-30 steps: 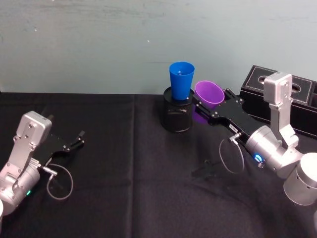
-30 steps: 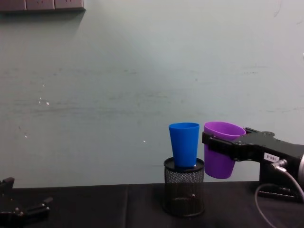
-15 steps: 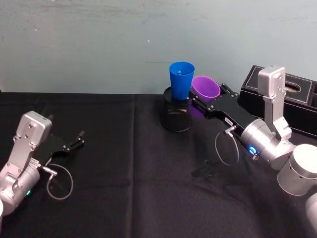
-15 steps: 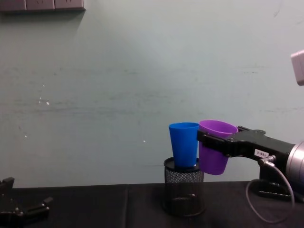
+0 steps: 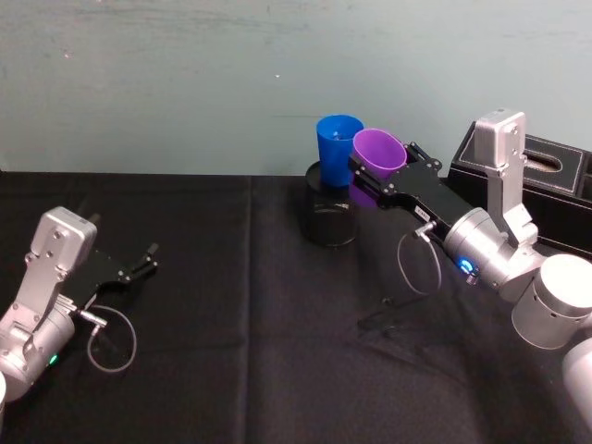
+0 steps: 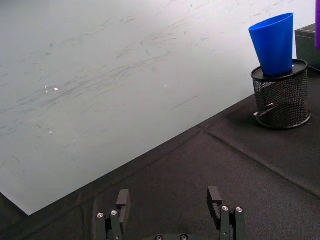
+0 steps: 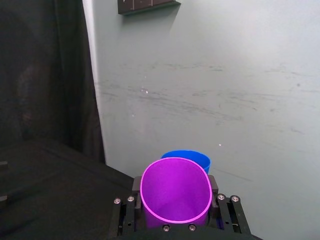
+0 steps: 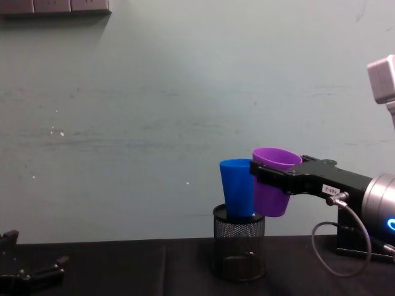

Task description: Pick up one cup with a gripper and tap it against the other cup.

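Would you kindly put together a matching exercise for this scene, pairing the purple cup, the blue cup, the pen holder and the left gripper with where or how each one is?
Column A
1. purple cup
2. blue cup
3. pen holder
4. left gripper

Column B
a. open, low at the left of the table
b. standing upside down on the table, a cup on top of it
c. clamped in the right gripper, lifted off the table
d. seated on top of the pen holder

Pairs: 1-c, 2-d, 3-b, 4-a
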